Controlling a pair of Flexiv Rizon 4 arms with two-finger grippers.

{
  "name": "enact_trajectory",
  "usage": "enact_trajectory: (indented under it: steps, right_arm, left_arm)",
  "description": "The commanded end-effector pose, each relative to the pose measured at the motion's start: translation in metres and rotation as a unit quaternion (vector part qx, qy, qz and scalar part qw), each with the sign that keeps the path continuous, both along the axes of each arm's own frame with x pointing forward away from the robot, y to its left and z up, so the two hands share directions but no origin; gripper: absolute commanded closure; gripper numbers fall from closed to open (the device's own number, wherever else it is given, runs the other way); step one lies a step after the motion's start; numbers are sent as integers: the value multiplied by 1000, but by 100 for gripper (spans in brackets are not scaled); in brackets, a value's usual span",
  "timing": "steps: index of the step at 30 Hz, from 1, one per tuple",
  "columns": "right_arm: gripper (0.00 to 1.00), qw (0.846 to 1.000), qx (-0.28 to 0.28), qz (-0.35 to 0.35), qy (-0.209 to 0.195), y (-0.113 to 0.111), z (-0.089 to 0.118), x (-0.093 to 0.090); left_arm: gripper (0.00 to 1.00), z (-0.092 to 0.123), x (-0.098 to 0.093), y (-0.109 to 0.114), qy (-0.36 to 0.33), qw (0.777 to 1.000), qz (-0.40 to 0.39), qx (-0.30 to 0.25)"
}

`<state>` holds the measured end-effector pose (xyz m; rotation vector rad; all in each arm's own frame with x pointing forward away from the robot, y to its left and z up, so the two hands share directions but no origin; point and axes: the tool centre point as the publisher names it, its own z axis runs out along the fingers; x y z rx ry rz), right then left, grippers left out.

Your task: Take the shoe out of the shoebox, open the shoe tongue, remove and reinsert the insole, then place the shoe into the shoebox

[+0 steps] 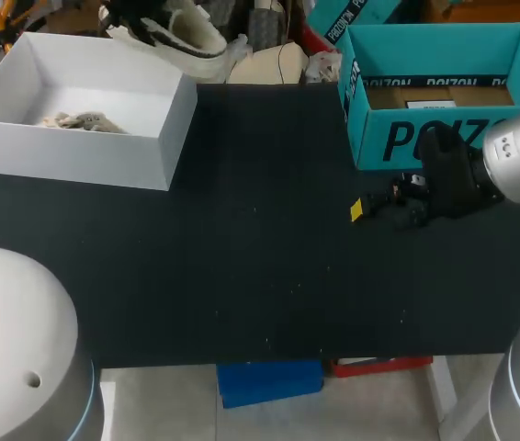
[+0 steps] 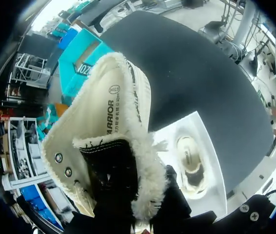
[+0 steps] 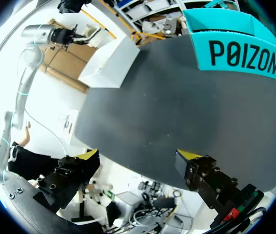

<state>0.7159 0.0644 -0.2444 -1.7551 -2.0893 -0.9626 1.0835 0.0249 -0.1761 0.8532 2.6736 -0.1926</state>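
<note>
**Shoe lifted over the white box, right pincer idle**

My left pincer is clamped on the collar of the cream shoe. Its fingertips are hidden by the fuzzy edge. The shoe hangs above the white box's far side. The other shoe lies inside that box. My right pincer is spread wide and holds nothing, high over the tabletop, well apart from the white box and beside the teal box.

cream shoe aloft over open white shoebox
</note>
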Motion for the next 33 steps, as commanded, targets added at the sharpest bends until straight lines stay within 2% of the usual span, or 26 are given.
enact_trajectory:
  steps: [1, 7, 14, 22, 33]
  right_arm:
    - [0, 1000, -1, 0, 0, 0, 0, 0]
    - [0, 1000, -1, 0, 0, 0, 0, 0]
    - [0, 1000, -1, 0, 0, 0, 0, 0]
    - [0, 1000, -1, 0, 0, 0, 0, 0]
    - [0, 1000, -1, 0, 0, 0, 0, 0]
  left_arm:
    - [100, -18, -3, 32, -37, 988, 147, -32]
    - [100, -45, 13, 81, -42, 980, 191, -28]
    - [100, -78, 22, 119, -44, 977, 208, -15]
    - [100, -115, 37, 136, -30, 976, 214, -19]
    - [100, -159, 66, 137, -13, 976, 219, -19]
